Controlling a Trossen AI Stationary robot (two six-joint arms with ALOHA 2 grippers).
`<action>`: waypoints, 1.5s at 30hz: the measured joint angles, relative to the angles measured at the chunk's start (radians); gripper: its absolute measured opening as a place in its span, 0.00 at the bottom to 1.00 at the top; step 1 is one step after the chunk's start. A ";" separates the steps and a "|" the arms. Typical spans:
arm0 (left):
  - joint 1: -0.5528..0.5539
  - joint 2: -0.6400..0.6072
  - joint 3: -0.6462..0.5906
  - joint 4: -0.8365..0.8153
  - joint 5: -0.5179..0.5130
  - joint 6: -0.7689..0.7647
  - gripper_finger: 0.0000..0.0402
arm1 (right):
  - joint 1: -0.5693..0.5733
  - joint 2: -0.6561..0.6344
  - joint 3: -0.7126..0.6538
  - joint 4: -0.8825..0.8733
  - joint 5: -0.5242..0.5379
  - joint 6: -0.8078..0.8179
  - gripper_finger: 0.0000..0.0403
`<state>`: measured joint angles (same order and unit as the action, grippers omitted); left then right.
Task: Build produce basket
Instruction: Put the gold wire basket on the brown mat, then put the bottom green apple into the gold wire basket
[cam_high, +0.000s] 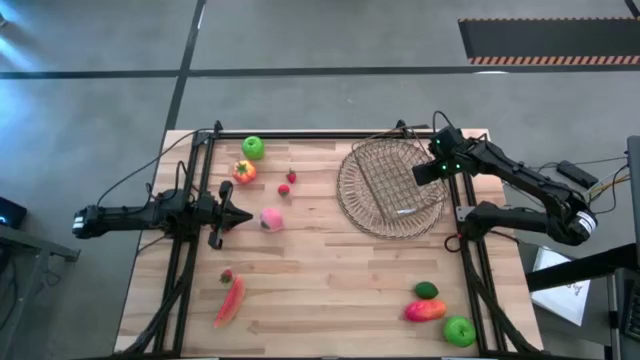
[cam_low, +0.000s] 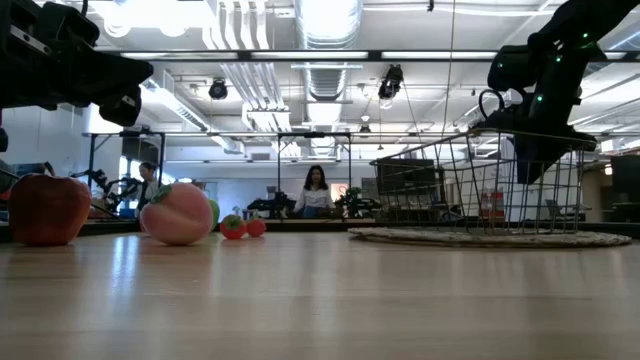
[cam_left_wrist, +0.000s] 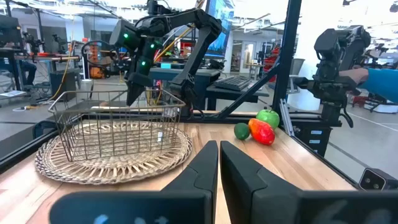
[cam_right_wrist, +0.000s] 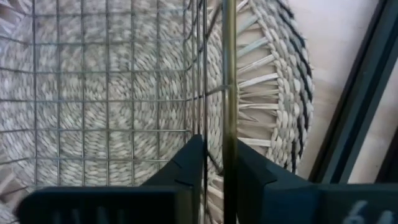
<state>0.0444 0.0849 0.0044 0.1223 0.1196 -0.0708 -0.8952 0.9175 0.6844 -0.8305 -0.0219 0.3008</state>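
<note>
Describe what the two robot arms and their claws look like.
Both arms are dark, slim and jointed. The left claw ends in two black, tapered, wedge-shaped fingers. The right claw sits under a boxy black wrist with small green lights glowing on it, and cables trail behind that arm. Its fingers are black and angular as well.

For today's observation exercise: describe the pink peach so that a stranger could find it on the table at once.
Start at the wooden table, on the side of the left pincer, opposite the round woven basket. Just beyond that pincer's tip lies the pink peach. It is the only pale pink, round fruit; its neighbours are an orange-red bell pepper and tiny red strawberries.
</note>
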 joint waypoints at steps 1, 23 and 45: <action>0.000 0.000 0.000 0.000 0.000 0.000 0.00 | 0.000 0.000 0.000 0.007 0.000 -0.007 0.20; 0.000 0.000 0.000 0.000 0.000 0.000 0.00 | 0.023 -0.300 0.086 0.018 -0.006 -0.049 0.46; 0.000 0.000 0.000 0.000 0.000 0.000 0.00 | 0.417 -0.912 -0.240 0.474 -0.188 0.212 0.32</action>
<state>0.0444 0.0849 0.0044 0.1223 0.1193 -0.0708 -0.4782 0.0057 0.4440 -0.3566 -0.2102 0.5127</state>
